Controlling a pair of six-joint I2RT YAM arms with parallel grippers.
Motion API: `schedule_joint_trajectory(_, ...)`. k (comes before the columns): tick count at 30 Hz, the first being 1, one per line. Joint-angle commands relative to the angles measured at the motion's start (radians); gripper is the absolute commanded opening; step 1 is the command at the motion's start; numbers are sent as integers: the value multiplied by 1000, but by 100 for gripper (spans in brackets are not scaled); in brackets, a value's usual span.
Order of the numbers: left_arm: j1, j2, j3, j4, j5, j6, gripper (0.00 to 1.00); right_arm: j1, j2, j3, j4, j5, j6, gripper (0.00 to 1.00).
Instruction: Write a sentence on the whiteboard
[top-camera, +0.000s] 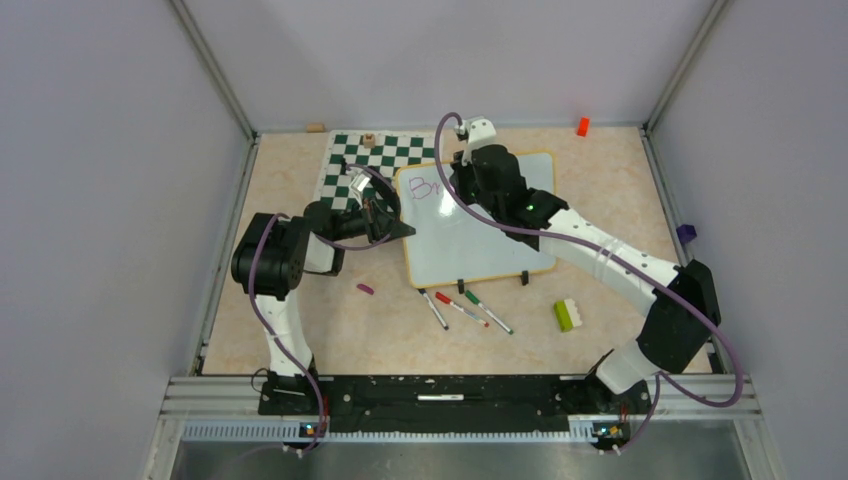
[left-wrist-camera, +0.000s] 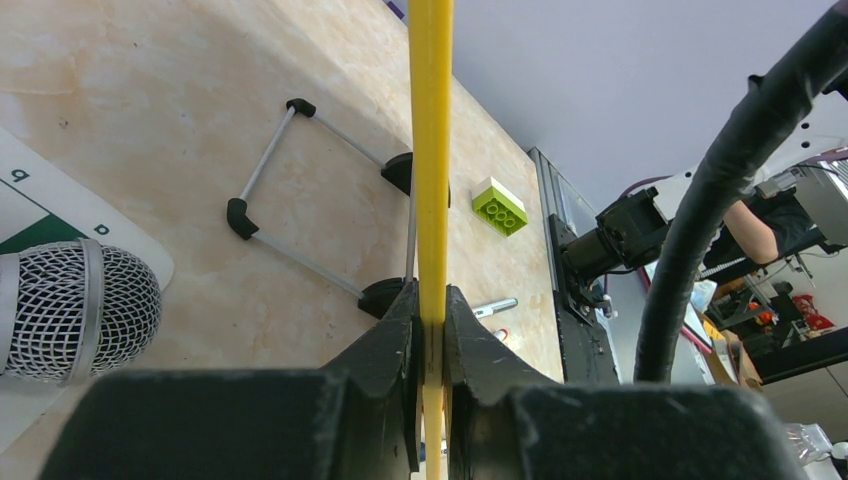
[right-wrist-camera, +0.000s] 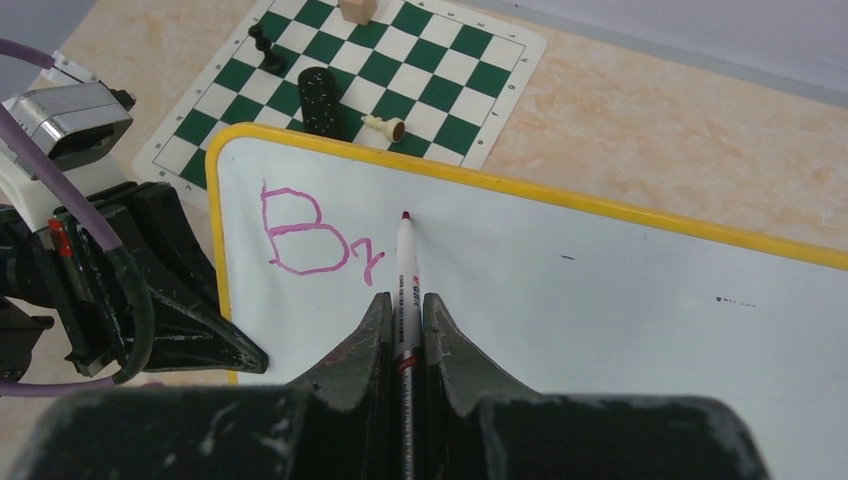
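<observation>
Two purple marker letters, "Br" (right-wrist-camera: 305, 238), on large glossy white yellow-rimmed whiteboard (top-camera: 485, 245), near corner overlapping green-and-white checkered chess mat (top-camera: 372, 160). Whiteboard on beige counter (top-camera: 620, 200). Right gripper (right-wrist-camera: 405, 305) clamped on white purple-tipped marker pen (right-wrist-camera: 405, 262), tip on board just beside "r". Left gripper (left-wrist-camera: 431, 300) clamped on whiteboard's yellow rim. Three loose markers (top-camera: 462, 308) lie on counter beside clipped edge.

The top view looks down on the whole desk (top-camera: 300, 330) from above its near edge. Each wrist view sits close behind its jaws; all share the whiteboard (top-camera: 470, 250).
</observation>
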Motion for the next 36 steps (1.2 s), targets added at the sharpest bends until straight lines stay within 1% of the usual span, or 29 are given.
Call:
schedule_joint_trajectory(1,-4,-34,-3,109,27,5,0,-7,9,10,31,-11,-11,0)
schedule_joint_trajectory(7,-4,-32,-2,109,26,4,0,-7,5,3,23,53,-4,0)
schedule_joint_trajectory(10,-4,-32,0,109,26,3,0,-7,1,1,26,-21,-20,0)
schedule_joint_trajectory(11,-4,-31,-1,109,27,3,0,-7,2,2,24,-19,-20,0)
schedule_joint_trajectory(15,-4,-34,-4,109,26,5,0,-7,-4,-7,30,57,6,0)
schedule_joint_trajectory(19,-4,-32,-2,109,27,4,0,-7,-3,-4,33,-13,-16,0)
schedule_joint_trajectory(22,-4,-32,-2,109,27,3,0,-7,-5,-5,27,67,10,0)
schedule_joint_trajectory(23,-4,-33,-2,109,27,3,0,-7,-7,-7,28,72,9,0)
schedule_joint_trajectory(26,-4,-32,-2,109,26,4,0,-7,-10,-12,37,-34,-40,0)
schedule_joint_trajectory(27,-4,-32,-1,109,27,3,0,-7,-8,-9,35,-32,-33,0)
schedule_joint_trajectory(28,-4,-32,-1,109,26,2,0,-7,-5,-5,28,22,-12,0)
schedule_joint_trajectory(30,-5,-32,-1,109,27,3,0,-7,-8,-8,28,67,-4,0)
schedule_joint_trajectory(34,-4,-32,-1,109,27,3,0,-7,-9,-11,35,5,-42,0)
schedule_joint_trajectory(36,-4,-31,-1,109,27,3,0,-7,-9,-8,27,82,-7,0)
